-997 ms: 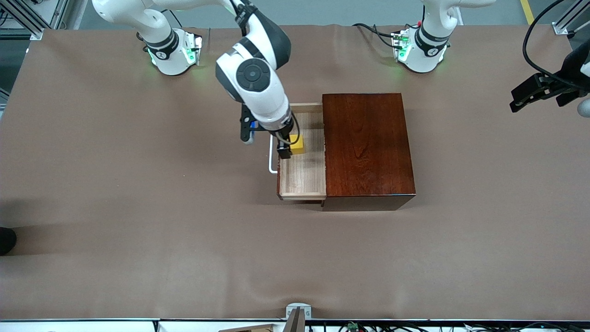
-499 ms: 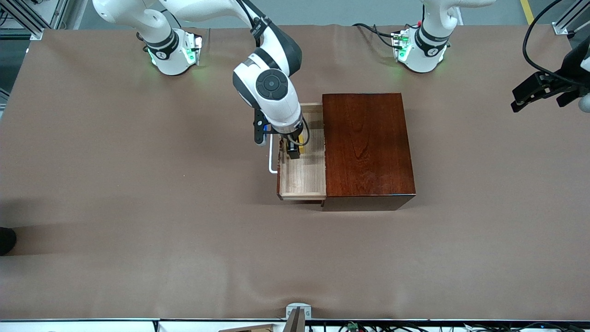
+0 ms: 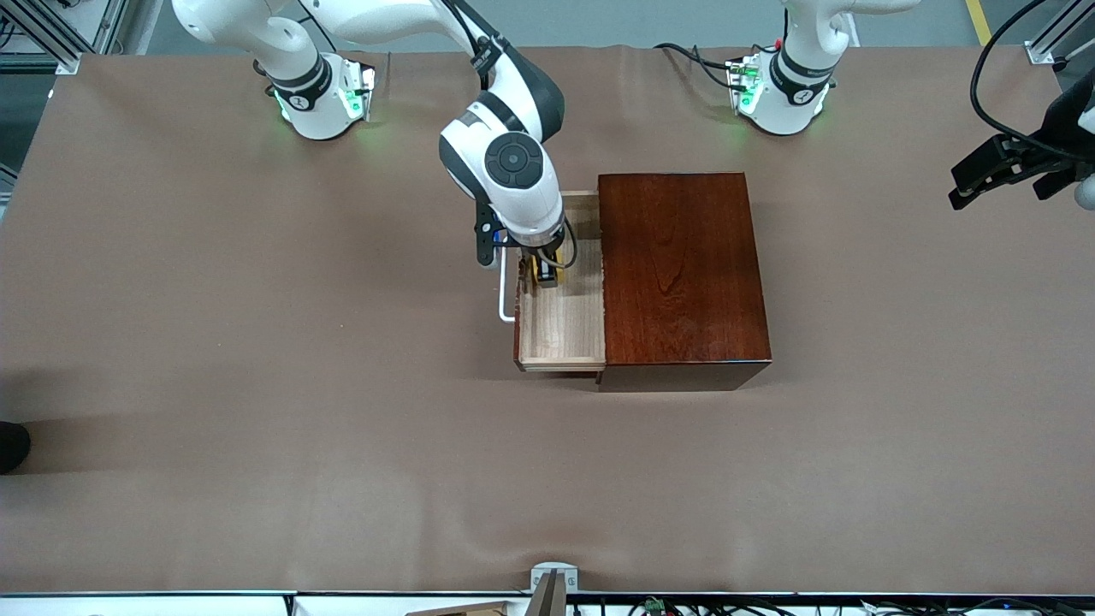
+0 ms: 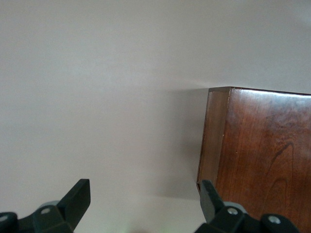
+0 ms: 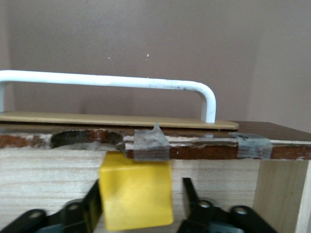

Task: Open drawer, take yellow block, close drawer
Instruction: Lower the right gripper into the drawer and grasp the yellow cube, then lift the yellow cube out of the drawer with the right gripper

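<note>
The drawer (image 3: 560, 329) stands pulled out of the dark reddish-brown wooden box (image 3: 680, 269) toward the right arm's end of the table, white handle (image 3: 505, 295) outermost. My right gripper (image 3: 544, 275) reaches down into the drawer. In the right wrist view the yellow block (image 5: 136, 196) sits on the pale drawer floor between the fingers of the right gripper (image 5: 141, 194); one finger touches it and a narrow gap shows at the other. From the front only a sliver of the yellow block (image 3: 541, 272) shows. My left gripper (image 3: 962, 184) waits open in the air over the left arm's end of the table.
The handle (image 5: 107, 80) and the drawer's front panel (image 5: 194, 148), with grey tape patches, stand close to the block. In the left wrist view a corner of the box (image 4: 257, 145) shows past the left gripper (image 4: 145, 191). Brown cloth (image 3: 257, 385) covers the table.
My right gripper has come down into the drawer over the yellow block, and its fingers have drawn in around it. The left arm has not moved.
</note>
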### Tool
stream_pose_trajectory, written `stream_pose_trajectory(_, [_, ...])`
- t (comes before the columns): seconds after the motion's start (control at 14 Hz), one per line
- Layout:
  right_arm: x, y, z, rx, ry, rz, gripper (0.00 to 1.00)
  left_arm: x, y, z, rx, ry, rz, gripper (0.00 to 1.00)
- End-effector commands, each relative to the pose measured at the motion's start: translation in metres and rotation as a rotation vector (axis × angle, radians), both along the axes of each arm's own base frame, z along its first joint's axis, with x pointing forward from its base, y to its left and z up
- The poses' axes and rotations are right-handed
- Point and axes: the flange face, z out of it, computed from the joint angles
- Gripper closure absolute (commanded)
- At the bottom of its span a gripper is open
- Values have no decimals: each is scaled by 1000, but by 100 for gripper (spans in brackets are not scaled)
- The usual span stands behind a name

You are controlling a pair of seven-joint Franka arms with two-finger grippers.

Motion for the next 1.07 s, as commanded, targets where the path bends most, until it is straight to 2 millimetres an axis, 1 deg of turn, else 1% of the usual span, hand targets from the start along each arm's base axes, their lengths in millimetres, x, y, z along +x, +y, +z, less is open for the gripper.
stream_pose_trajectory(0.0, [10, 1, 23, 18, -30, 12, 100, -8, 2, 5, -6, -15, -25, 0])
stream_pose_trajectory(0.14, [29, -8, 51, 14, -7, -6, 100, -7, -1, 2, -5, -9, -29, 0])
stream_pose_trajectory(0.21, [38, -16, 62, 8, 8, -18, 100, -6, 0, -2, -5, 0, -28, 0])
stream_pose_trajectory(0.36, [54, -32, 81, 5, 24, -41, 100, -6, 2, -6, -6, 11, -23, 0])
stream_pose_trajectory(0.5, [70, -48, 93, 18, 10, -47, 100, -5, 3, -7, -6, 10, -14, 0])
stream_pose_trajectory(0.64, [92, -74, 106, 27, 4, -39, 100, -3, 2, -6, -8, 3, -14, 0])
stream_pose_trajectory(0.78, [99, -101, 128, 26, 4, 48, 100, 2, 1, -9, -9, -11, -18, 0])
stream_pose_trajectory(0.93, [112, -139, 131, 12, 44, 128, 100, 3, 0, -8, -8, -17, -24, 0])
stream_pose_trajectory(1.0, [117, -154, 135, 17, 49, 160, 100, 1, -1, -5, -9, -21, -28, 0])
